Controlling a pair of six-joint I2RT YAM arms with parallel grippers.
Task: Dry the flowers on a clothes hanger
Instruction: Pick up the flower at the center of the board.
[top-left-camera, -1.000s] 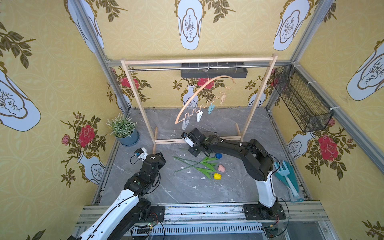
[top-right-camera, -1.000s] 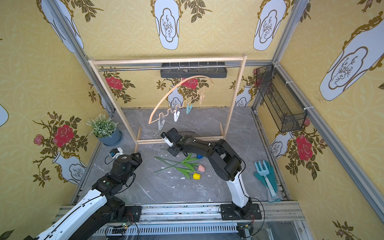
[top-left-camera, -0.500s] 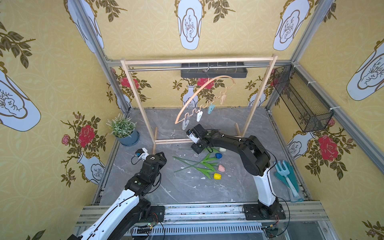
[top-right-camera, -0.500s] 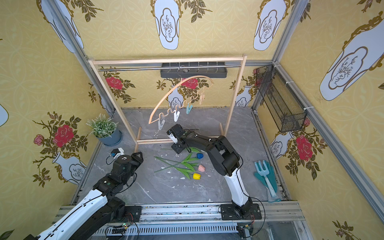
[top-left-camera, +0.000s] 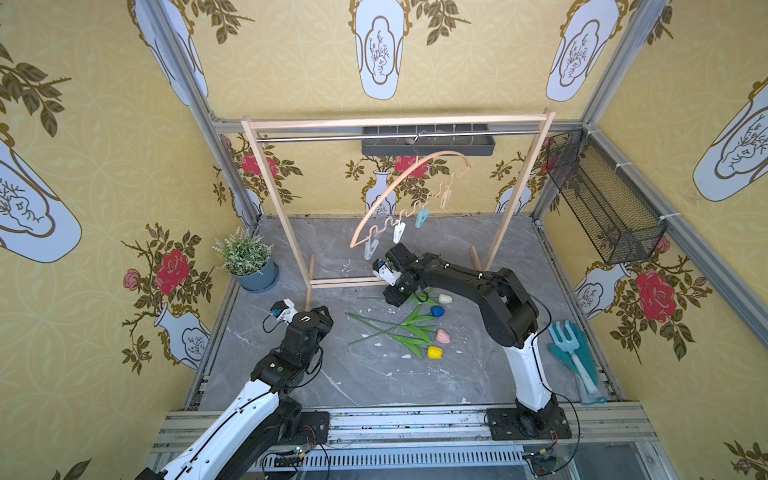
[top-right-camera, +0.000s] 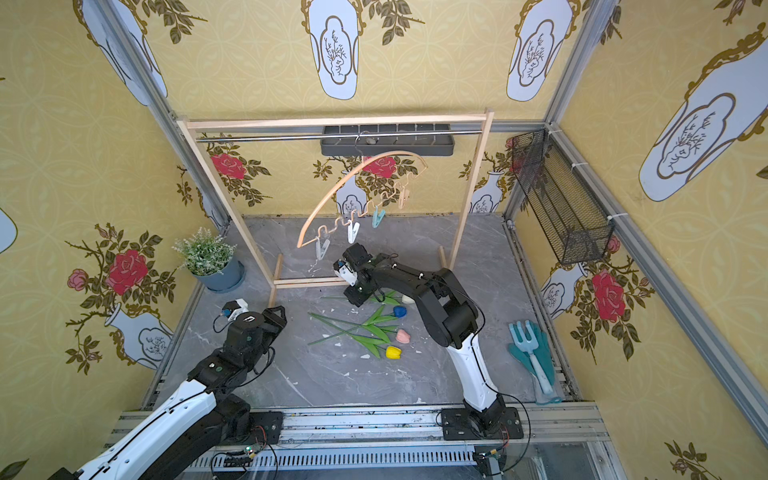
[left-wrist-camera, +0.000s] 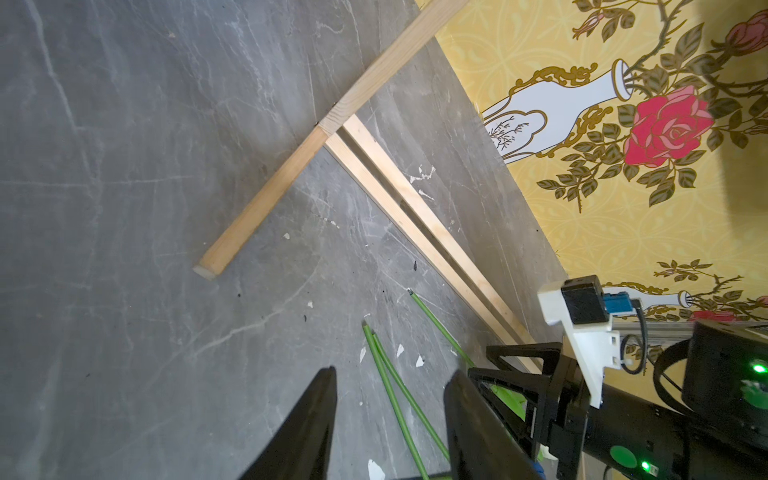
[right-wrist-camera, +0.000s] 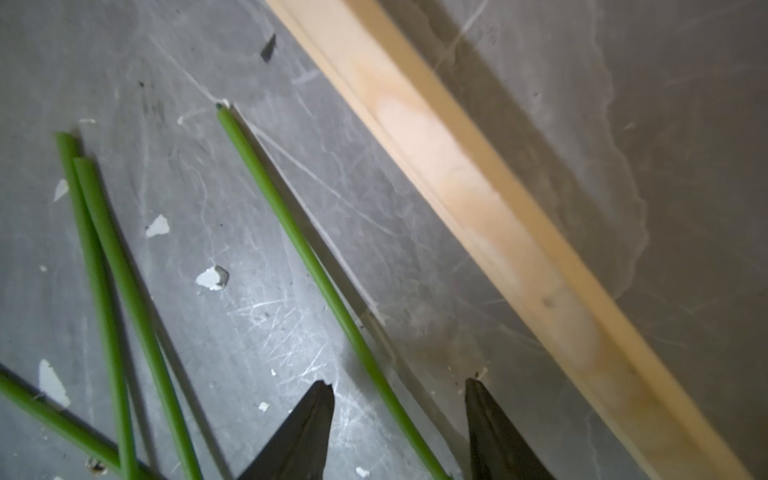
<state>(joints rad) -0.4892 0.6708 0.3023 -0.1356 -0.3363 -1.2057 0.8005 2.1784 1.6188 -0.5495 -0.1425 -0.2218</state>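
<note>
The flowers lie on the grey floor with stems fanned leftward: white head (top-left-camera: 445, 298), blue (top-left-camera: 436, 311), pink (top-left-camera: 443, 336), yellow (top-left-camera: 434, 352). My right gripper (top-left-camera: 392, 298) points down over the white tulip's stem (right-wrist-camera: 291, 232). It is open, and in the right wrist view the stem runs between its fingertips (right-wrist-camera: 399, 384) untouched. The clothes hanger (top-left-camera: 399, 189) hangs tilted from the rack's rail, its pegs dangling empty. My left gripper (top-left-camera: 322, 311) hovers open left of the stem ends (left-wrist-camera: 374, 349) and holds nothing (left-wrist-camera: 392, 370).
The wooden rack frame (top-left-camera: 291, 216) stands at the back, and its foot bar (right-wrist-camera: 478, 199) lies close beside my right gripper. A potted plant (top-left-camera: 249, 264) sits back left. A wire basket (top-left-camera: 602, 199) is on the right wall. Teal gloves and a fork (top-left-camera: 575, 357) lie front right.
My right gripper has opened from shut and tipped down toward the white tulip's stem, shifting slightly to the right. The left arm has hardly moved.
</note>
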